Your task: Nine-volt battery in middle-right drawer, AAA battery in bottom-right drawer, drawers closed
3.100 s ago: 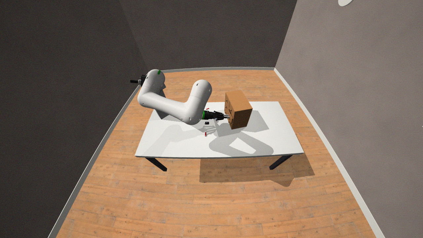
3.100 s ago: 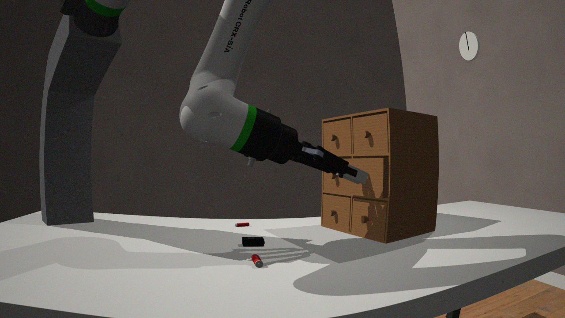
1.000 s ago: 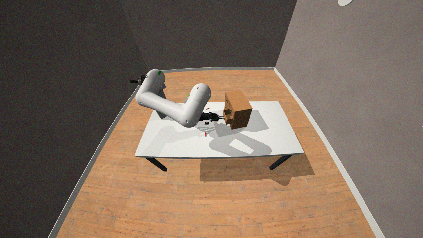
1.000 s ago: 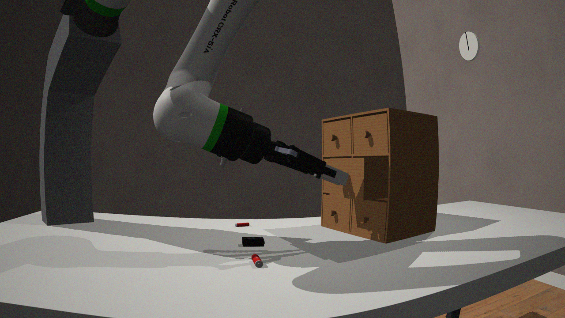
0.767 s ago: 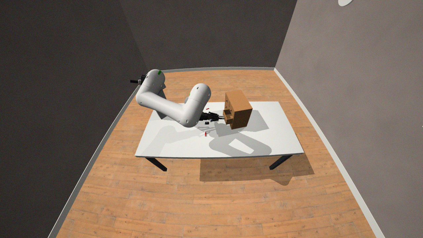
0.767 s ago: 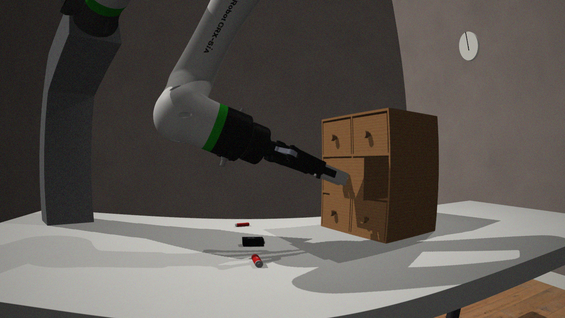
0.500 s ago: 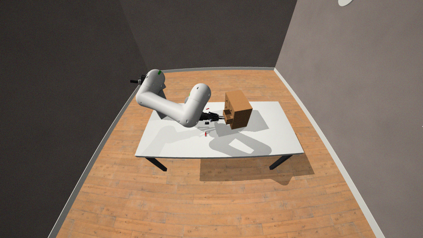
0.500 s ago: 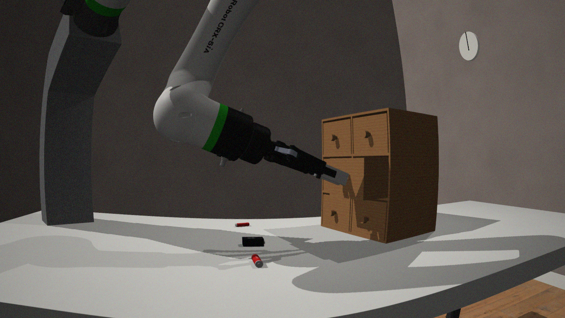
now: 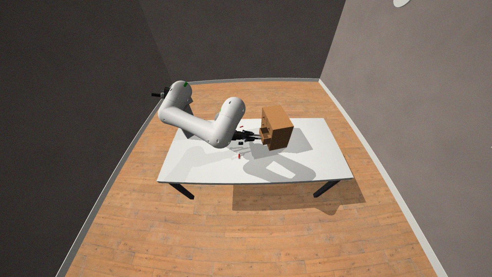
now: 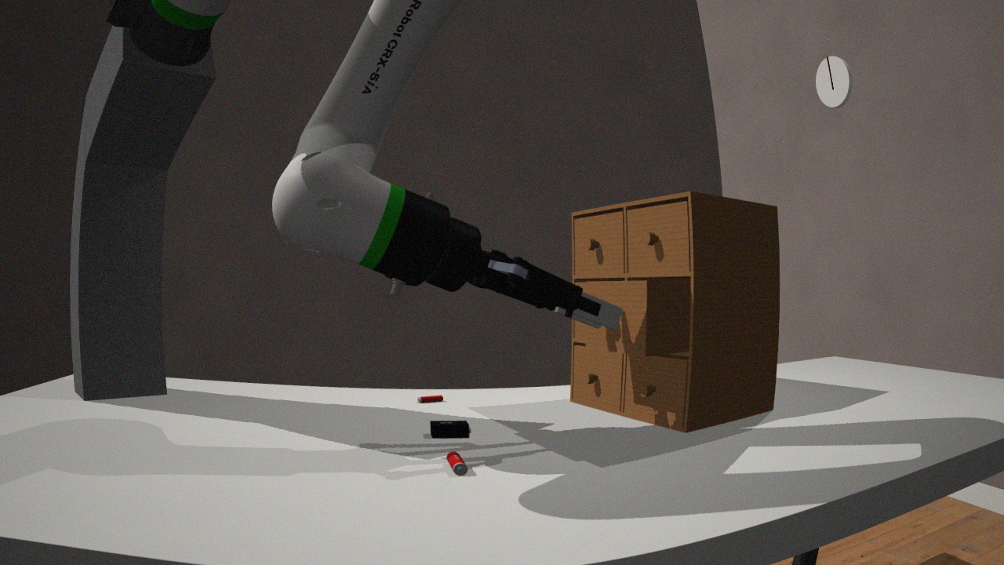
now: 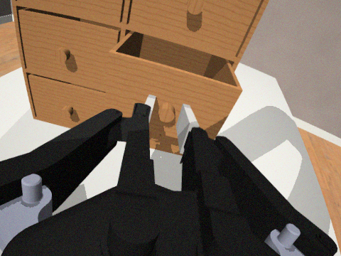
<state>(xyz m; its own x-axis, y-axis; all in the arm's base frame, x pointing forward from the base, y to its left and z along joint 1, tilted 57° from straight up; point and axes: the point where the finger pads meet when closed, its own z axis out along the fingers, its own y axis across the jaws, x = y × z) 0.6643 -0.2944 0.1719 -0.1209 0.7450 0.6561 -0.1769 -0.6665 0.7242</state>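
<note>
so the top view looks down from high up and well back, at a slant, taking in the whole surface (image 9: 206,172) (image 10: 210,505); the exterior one sits lower and closer, facing across it with the chest (image 9: 276,130) (image 10: 729,309) (image 11: 67,32) on the right; wrist cam's super close, looking past the end effector (image 9: 258,136) (image 10: 609,317) (image 11: 168,122) at the drawer fronts; all three share the chest

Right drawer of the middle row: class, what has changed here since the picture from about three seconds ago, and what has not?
The right middle drawer has slid well out of the chest, towards the arm's base. The gripper backed off with it; its fingers now stand apart on either side of the knob, apparently having let go. The chest and three batteries on the table stayed put.
</note>
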